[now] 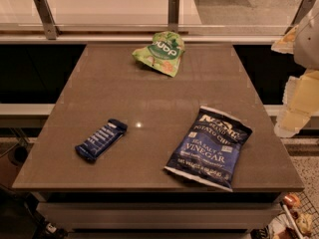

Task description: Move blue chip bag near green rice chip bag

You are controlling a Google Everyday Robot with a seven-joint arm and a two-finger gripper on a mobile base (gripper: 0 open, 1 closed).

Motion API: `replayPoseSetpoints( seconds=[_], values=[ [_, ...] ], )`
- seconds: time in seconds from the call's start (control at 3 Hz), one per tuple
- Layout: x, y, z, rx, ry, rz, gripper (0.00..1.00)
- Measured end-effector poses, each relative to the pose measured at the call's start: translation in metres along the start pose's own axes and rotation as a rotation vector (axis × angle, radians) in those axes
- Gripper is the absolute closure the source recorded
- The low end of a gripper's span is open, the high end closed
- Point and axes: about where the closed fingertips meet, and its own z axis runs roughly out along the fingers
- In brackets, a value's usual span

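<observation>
The blue chip bag (210, 148) lies flat on the brown table (149, 93) at the front right, its white "Sea Salt & Vinegar" lettering facing up. The green rice chip bag (160, 53) lies at the back centre of the table, well apart from the blue bag. My gripper (299, 98) is at the right edge of the view, off the table's right side and raised, to the right of and above the blue bag. It touches nothing.
A small narrow blue bar wrapper (101, 139) lies at the front left of the table. A glass railing with metal posts (173, 11) runs behind the table. Dark gaps flank the table's back sides.
</observation>
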Motion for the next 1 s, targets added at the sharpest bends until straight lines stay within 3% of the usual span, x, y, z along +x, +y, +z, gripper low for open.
replayPoseSetpoints(
  seconds=[0.67,1.0],
  values=[
    [-0.005,-0.003,0.007,-0.008,0.017,0.000,0.00],
    [-0.014,-0.006,0.044,-0.068,0.034,0.000,0.00]
  ],
)
